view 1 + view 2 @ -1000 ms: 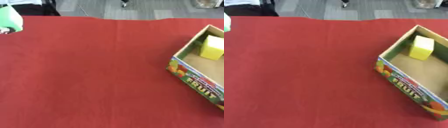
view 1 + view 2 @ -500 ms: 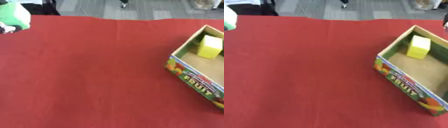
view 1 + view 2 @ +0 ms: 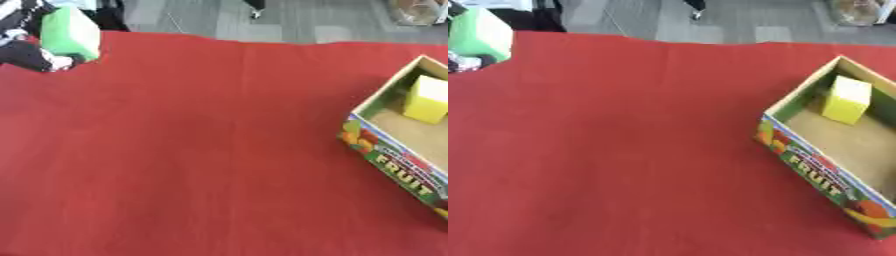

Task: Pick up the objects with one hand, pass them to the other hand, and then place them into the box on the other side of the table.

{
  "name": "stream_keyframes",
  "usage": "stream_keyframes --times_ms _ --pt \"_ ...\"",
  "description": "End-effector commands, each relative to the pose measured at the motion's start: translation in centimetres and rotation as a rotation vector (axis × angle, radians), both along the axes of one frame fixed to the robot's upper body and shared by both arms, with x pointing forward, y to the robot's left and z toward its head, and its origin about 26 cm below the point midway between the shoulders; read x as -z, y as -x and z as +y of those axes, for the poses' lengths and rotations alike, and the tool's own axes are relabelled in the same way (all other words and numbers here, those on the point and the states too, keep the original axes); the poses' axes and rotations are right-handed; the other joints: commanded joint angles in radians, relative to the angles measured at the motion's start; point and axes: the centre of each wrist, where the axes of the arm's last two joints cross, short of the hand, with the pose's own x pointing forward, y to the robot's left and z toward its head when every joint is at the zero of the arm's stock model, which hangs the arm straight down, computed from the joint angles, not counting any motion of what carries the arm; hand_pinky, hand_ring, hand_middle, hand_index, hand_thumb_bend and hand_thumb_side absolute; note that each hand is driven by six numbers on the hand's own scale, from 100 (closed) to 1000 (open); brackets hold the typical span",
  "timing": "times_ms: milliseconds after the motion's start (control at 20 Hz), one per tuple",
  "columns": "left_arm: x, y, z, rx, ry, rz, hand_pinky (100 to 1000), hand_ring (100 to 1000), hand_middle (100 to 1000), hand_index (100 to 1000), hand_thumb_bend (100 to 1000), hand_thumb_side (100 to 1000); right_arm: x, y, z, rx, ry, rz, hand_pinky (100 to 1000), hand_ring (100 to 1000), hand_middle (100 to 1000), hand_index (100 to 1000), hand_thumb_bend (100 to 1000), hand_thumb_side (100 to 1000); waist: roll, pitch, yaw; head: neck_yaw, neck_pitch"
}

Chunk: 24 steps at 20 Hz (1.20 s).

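The left hand (image 3: 31, 52) shows at the upper left corner of the left eye view, dark with pale patches, and only part of it is inside the picture. It has a green block (image 3: 68, 33) against it, and the block sits above the red cloth near the far left edge of the surface (image 3: 201, 150). The fingers (image 3: 22, 54) look wrapped around the lower side of the green block, so the hand seems closed on it, though the picture is blurred there and the exact curl cannot be made out. In the right eye view the same block shows at the very left edge, cut off by the frame.

On the right side stands a cardboard box (image 3: 811, 167), open at the top, turned at an angle to the edge of the surface. Its near wall carries bright pictures of fruit and the word FRUIT. Inside, a yellow block (image 3: 847, 99) leans against the far left wall of the box, resting on the brown floor. The box and the green block are well apart, with a wide stretch of red cloth between them.

The right hand shows in neither view.

Beyond the far edge lies a grey floor (image 3: 289, 20)
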Motion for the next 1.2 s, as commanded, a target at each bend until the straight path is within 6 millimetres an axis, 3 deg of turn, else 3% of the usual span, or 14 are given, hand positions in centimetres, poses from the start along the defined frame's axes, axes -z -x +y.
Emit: stream_keyframes --times_ms 50,500,550,600,900,950,1000,1200 --pt "-0.7 0.2 -1.1 0.03 0.006 -0.046 701 589 492 480 222 100 -1.6 0.6 0.0 -0.01 0.025 -0.055 818 821 705 790 167 323 0.0 -0.026 0.0 -0.008 0.005" --pt "0.6 -0.3 -4.5 0.116 0.006 -0.065 699 587 490 480 217 100 -3.9 1.8 3.9 -0.201 0.075 -0.13 821 825 714 795 167 302 -0.006 -0.032 -0.002 -0.067 0.022" --pt "0.7 -0.4 -4.8 0.124 0.007 -0.067 699 587 490 480 216 100 -4.2 1.9 4.4 -0.225 0.081 -0.136 821 825 712 796 312 304 -0.007 -0.032 -0.002 -0.074 0.024" --pt "0.8 -0.4 -5.1 0.133 0.012 -0.069 698 586 489 480 215 100 -4.5 2.1 4.9 -0.249 0.086 -0.142 821 825 715 796 165 299 -0.008 -0.033 -0.002 -0.081 0.026" --pt "1.3 -0.7 -6.6 0.163 0.018 -0.087 696 584 487 480 210 100 -5.5 2.2 7.3 -0.361 0.114 -0.146 822 825 716 796 162 299 -0.012 -0.036 0.001 -0.111 0.035" --pt "1.3 -0.8 -6.9 0.169 0.02 -0.091 696 584 487 480 210 100 -5.6 2.2 7.6 -0.377 0.12 -0.146 822 826 714 797 253 269 -0.012 -0.036 0.001 -0.114 0.035" --pt "1.4 -0.8 -7.2 0.176 0.023 -0.096 696 583 487 480 210 100 -5.7 2.2 8.0 -0.394 0.126 -0.146 822 826 716 797 163 297 -0.013 -0.037 0.002 -0.119 0.036" --pt "1.7 -0.8 -8.3 0.203 0.033 -0.117 693 580 484 480 205 100 -6.0 2.2 9.5 -0.454 0.15 -0.145 823 826 716 797 163 295 -0.014 -0.038 0.004 -0.141 0.041"
